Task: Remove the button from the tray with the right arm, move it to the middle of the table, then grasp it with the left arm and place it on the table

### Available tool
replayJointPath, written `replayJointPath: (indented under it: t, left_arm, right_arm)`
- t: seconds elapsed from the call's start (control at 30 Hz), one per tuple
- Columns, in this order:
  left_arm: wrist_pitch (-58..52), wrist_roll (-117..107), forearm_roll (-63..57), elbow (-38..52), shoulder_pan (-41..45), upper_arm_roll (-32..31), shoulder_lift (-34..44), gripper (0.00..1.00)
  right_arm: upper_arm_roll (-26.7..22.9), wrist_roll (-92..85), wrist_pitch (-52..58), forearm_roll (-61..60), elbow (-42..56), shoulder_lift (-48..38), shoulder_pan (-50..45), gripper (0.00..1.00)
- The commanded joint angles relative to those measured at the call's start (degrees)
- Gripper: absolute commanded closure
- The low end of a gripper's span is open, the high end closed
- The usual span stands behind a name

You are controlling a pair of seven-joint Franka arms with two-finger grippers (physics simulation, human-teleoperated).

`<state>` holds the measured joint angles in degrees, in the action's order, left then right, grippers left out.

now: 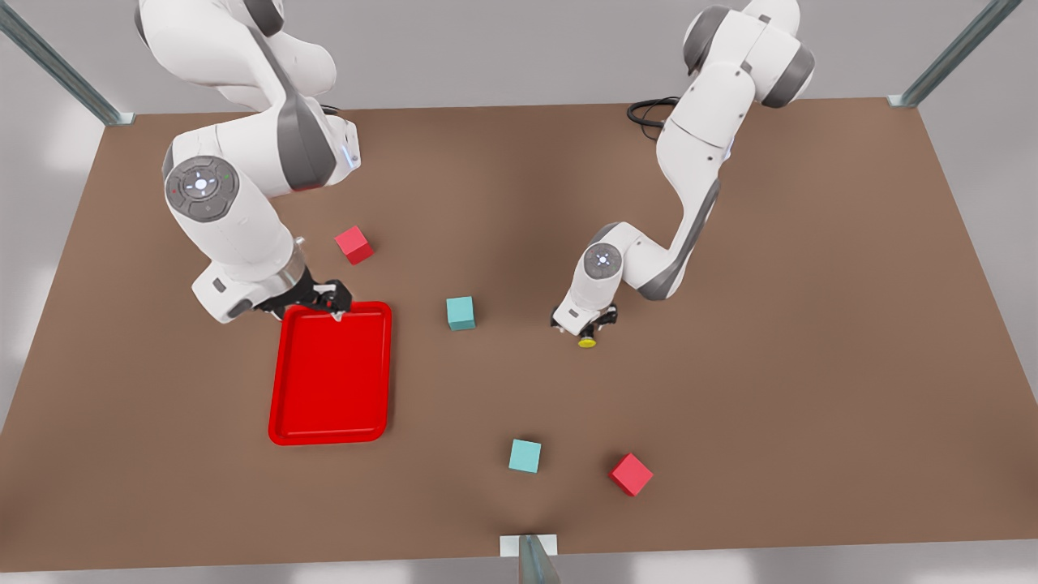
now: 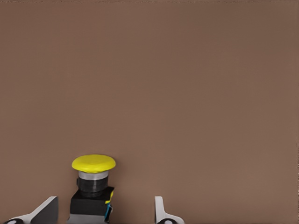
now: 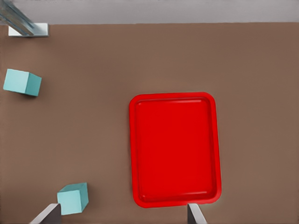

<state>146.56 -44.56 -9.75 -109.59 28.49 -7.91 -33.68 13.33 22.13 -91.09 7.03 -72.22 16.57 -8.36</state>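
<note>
The button (image 1: 587,341), yellow cap on a dark body, rests on the table (image 1: 811,324) near the middle. My left gripper (image 1: 590,329), on the arm at the front view's right, is low over it and open. In the left wrist view the button (image 2: 93,184) stands between the fingers (image 2: 49,209), nearer one of them, with a clear gap to the other. The red tray (image 1: 331,375) lies at the front view's left with nothing in it. My right gripper (image 1: 334,307) hovers open over the tray's far rim; the right wrist view looks down on the tray (image 3: 175,149).
A red cube (image 1: 353,244) lies behind the tray and a teal cube (image 1: 461,313) between tray and button. Another teal cube (image 1: 525,456) and red cube (image 1: 631,474) sit near the front edge. Both teal cubes (image 3: 73,198) (image 3: 22,82) show in the right wrist view.
</note>
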Motion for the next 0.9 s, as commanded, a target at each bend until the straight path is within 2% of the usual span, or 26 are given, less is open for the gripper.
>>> replayJointPath:
  t: [0.0,0.43,0.5,0.57,0.63,0.7,0.8,0.87]
  left_arm:
    - [3.2,5.01,-0.44,-0.01,-0.19,0.0,-0.33,0.0]
    - [0.12,16.26,-0.53,-1.24,-2.3,0.08,-1.57,0.0]
    - [0.12,16.0,-0.53,-1.24,-2.03,0.08,-1.57,0.15]
    - [0.12,15.91,-0.44,-1.15,-2.03,0.08,-1.57,0.18]
    - [0.12,15.82,-0.44,-1.07,-2.03,0.08,-1.57,0.3]
    - [0.12,15.91,-0.27,-1.07,-2.12,0.08,-1.65,0.36]
    - [-0.14,15.91,-0.27,-0.98,-2.12,0.08,-1.74,0.51]
    - [-0.75,15.91,-0.18,-0.63,-2.03,0.08,-1.65,0.52]
  right_arm:
    - [0.12,-12.02,0.21,-0.09,0.5,0.04,-0.25,0.0]
    - [0.12,-11.85,0.21,0.09,0.5,0.04,0.01,0.0]
    - [0.12,-11.76,0.21,0.09,0.5,0.04,-0.16,0.0]
    - [0.12,-11.76,0.21,0.09,0.5,0.04,-0.16,0.0]
    - [0.12,-11.76,0.12,0.17,0.5,0.04,0.01,0.0]
    - [0.03,-12.2,0.12,0.26,0.5,0.04,0.01,0.0]
    - [0.03,-11.58,-0.66,0.26,0.5,0.04,0.01,0.0]
    - [0.03,-11.49,-2.33,0.17,0.5,0.48,-0.51,0.0]
